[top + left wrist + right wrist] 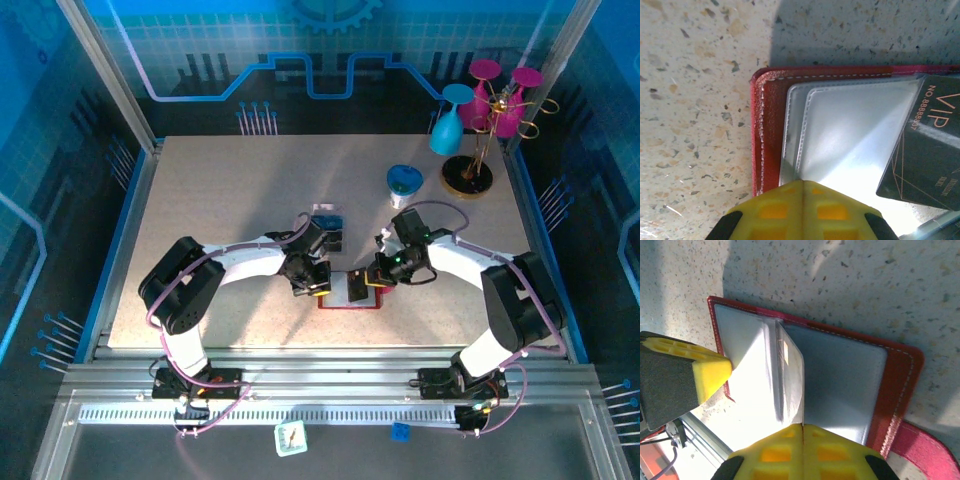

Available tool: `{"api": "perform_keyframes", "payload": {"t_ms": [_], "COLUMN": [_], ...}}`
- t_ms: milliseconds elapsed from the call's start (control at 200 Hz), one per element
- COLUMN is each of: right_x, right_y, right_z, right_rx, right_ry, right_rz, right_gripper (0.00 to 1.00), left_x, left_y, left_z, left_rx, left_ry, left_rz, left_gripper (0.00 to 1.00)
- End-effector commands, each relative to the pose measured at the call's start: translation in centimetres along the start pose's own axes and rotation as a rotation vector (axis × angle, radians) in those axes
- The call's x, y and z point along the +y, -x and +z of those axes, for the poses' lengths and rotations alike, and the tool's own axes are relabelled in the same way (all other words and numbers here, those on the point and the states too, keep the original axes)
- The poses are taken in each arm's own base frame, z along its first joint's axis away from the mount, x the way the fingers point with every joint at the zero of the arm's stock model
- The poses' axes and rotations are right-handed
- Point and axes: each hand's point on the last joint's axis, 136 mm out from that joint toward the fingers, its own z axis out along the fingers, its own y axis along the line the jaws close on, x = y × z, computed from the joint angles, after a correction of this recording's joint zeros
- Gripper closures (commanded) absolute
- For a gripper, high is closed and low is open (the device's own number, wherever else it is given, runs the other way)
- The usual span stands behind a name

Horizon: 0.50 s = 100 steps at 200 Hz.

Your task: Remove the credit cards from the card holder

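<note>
The red card holder point(350, 304) lies open on the table between my two grippers. Its red edge point(771, 125) and clear inner pockets point(850, 125) show in the left wrist view. My left gripper point(802, 182) is shut, its tips resting on the left pocket, near the red edge. A black credit card point(935, 145) marked VIP stands tilted at the right, seemingly behind clear plastic. My right gripper point(803, 426) is shut on a thin clear pocket leaf point(792, 375) that stands up from the holder's point(900, 385) middle. The red closing tab point(932, 450) trails off to the right. Other credit cards point(328, 222) lie behind the left gripper point(312, 288).
A round container with a blue lid point(404, 182) stands behind the right gripper point(380, 275). A gold stand point(467, 175) with pink and blue goblets is at the far right corner. The left finger point(710, 372) presses the holder's left page.
</note>
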Motion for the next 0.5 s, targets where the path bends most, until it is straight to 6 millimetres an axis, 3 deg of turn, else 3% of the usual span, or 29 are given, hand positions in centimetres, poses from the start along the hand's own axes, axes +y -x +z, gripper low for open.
{"api": "perform_keyframes", "payload": {"t_ms": [0, 270, 495], "right_x": [-0.2, 1.1, 2.0], "right_y": [0.1, 0.0, -0.4], "right_z": [-1.0, 0.2, 1.4], "right_rx": [-0.002, 0.018, 0.033], "right_ry": [-0.032, 0.074, 0.142], "right_rz": [-0.012, 0.026, 0.056], "right_gripper": [0.95, 0.95, 0.85], "left_x": [2.4, 2.3, 2.3], "left_y": [-1.3, -1.3, -1.2], "left_z": [1.2, 1.3, 1.3], "left_rx": [0.049, 0.048, 0.048], "left_ry": [0.095, 0.090, 0.087], "left_rz": [0.002, 0.003, 0.002], "left_gripper": [1.00, 1.00, 1.00]}}
